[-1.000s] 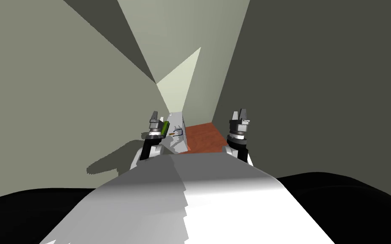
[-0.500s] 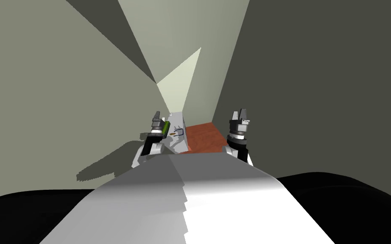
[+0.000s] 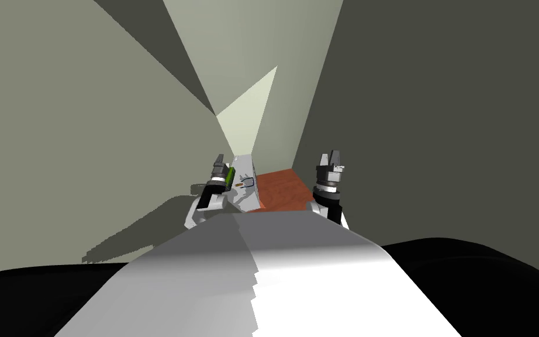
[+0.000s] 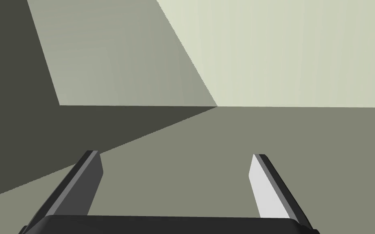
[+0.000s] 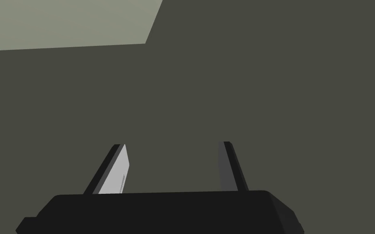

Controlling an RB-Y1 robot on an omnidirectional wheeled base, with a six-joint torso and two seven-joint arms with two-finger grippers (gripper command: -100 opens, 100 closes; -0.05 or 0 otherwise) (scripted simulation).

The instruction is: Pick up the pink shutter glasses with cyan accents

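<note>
The glasses are hard for me to pick out. On the light grey counter [image 3: 245, 165] lie three small things: a green one [image 3: 228, 175], a brown one [image 3: 238, 184] and a pale one with a dark outline [image 3: 248, 181]. They are too small for me to tell which, if any, is the pair I want.

The left gripper [image 3: 219, 159] hangs at the counter's left edge, just beside the green thing. The outlined thing lies further in toward the counter's middle. The left forearm leans in toward the counter with the gripper pointing away from me. Its fingers [image 4: 264, 191] are released and spread wide.

The right gripper [image 3: 329, 155] is well apart from the counter, across the strip of red-brown floor [image 3: 280, 187]. It stands upright, and its fingers [image 5: 115, 170] are likewise parted.
</note>
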